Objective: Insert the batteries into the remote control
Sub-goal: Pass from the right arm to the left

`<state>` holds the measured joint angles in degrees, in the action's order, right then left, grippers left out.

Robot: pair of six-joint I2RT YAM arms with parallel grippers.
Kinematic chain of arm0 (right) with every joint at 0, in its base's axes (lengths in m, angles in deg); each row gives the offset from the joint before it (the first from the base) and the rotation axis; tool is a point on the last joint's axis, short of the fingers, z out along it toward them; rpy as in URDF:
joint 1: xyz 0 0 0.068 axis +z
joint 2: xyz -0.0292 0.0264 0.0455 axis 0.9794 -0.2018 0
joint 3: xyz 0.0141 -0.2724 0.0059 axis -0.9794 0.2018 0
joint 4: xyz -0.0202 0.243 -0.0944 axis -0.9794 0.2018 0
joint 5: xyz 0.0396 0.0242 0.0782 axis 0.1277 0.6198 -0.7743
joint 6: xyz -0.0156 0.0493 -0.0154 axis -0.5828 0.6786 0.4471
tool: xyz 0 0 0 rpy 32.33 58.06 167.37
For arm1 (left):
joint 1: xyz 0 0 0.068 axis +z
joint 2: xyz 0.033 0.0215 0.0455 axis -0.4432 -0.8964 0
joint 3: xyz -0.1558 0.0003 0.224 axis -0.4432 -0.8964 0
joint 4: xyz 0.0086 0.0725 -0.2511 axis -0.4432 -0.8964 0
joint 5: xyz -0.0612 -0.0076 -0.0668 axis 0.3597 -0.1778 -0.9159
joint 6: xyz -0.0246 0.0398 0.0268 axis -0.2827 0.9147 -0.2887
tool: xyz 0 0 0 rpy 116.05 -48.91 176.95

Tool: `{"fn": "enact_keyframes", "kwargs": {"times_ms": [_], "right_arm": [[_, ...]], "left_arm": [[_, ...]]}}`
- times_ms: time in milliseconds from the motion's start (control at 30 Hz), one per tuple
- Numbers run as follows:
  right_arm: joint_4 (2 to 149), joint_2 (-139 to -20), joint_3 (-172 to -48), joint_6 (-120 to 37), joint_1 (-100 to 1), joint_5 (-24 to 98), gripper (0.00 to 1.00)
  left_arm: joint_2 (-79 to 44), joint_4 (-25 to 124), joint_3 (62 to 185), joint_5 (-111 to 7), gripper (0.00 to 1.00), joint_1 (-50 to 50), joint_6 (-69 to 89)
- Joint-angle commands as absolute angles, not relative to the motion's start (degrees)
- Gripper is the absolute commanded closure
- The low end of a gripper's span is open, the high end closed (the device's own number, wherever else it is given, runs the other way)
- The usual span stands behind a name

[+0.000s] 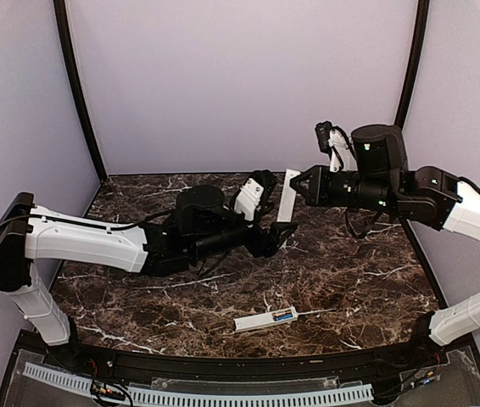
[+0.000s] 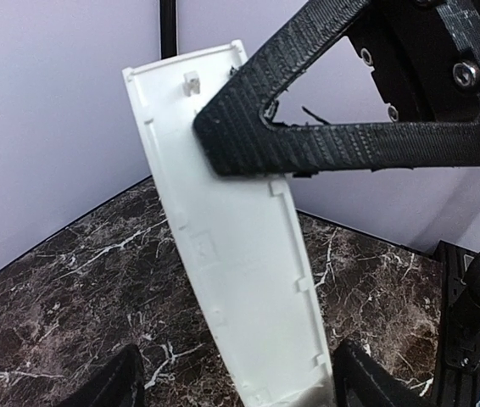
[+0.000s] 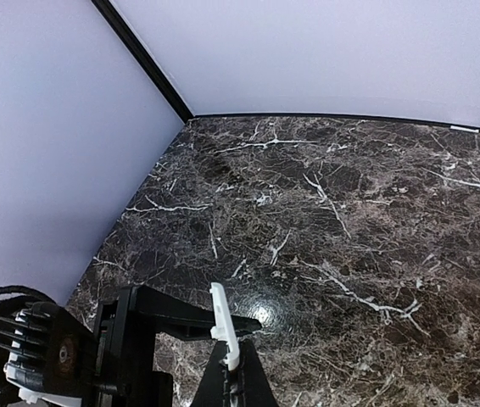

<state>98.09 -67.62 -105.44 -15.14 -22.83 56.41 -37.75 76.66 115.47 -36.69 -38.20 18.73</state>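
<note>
The white remote control (image 1: 261,320) lies flat on the marble near the front, with the blue batteries (image 1: 283,315) showing at its right end. Both grippers are up at the middle back, away from it. My right gripper (image 1: 296,187) is shut on a thin white cover strip (image 1: 288,197) and holds it upright; in the right wrist view (image 3: 233,366) it pinches the strip (image 3: 225,326) edge-on. My left gripper (image 1: 281,231) is open, with its fingers either side of the strip's lower end (image 2: 248,280). The right finger (image 2: 367,383) is close to the strip and the left finger (image 2: 117,386) stands apart.
The dark marble table (image 1: 138,297) is closed in by lilac walls with black corner posts (image 1: 79,93). A white perforated rail (image 1: 198,394) runs along the near edge. The right arm's elbow (image 1: 380,148) rises above the table at the back right.
</note>
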Motion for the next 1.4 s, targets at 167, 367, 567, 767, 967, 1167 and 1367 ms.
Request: {"fn": "enact_keyframes", "kwargs": {"times_ms": [167, 367, 567, 767, 967, 1167, 1367], "right_arm": [[96.5, -67.8, -105.3, -13.9, -22.1, 57.1, 1.00], [95.8, -68.3, -105.1, -13.8, -22.1, 56.1, 1.00], [95.4, -68.2, -104.2, -14.0, -22.1, 55.5, 1.00], [94.9, -66.8, -103.5, -15.8, -22.1, 54.6, 1.00], [91.7, -64.3, -102.6, -24.7, -22.4, 49.4, 0.76], [94.4, -54.8, -102.5, -49.4, -25.3, 27.6, 0.46], [91.6, -46.7, -97.3, -66.5, -26.2, 8.9, 0.40]], "left_arm": [[-38.8, 74.9, 117.9, -36.6, 0.41, -38.3, 16.3], [-39.0, 75.7, 117.8, -37.2, 0.58, -38.3, 16.1], [-38.2, 77.5, 116.5, -37.8, 0.72, -38.3, 16.1], [-37.3, 79.2, 115.4, -37.5, 0.82, -38.3, 16.6], [-36.1, 81.8, 113.7, -38.8, 0.87, -38.3, 17.5], [-32.5, 86.7, 109.6, -46.8, 0.90, -38.4, 22.5], [-28.1, 90.8, 105.9, -59.4, 0.91, -39.5, 29.8]]}}
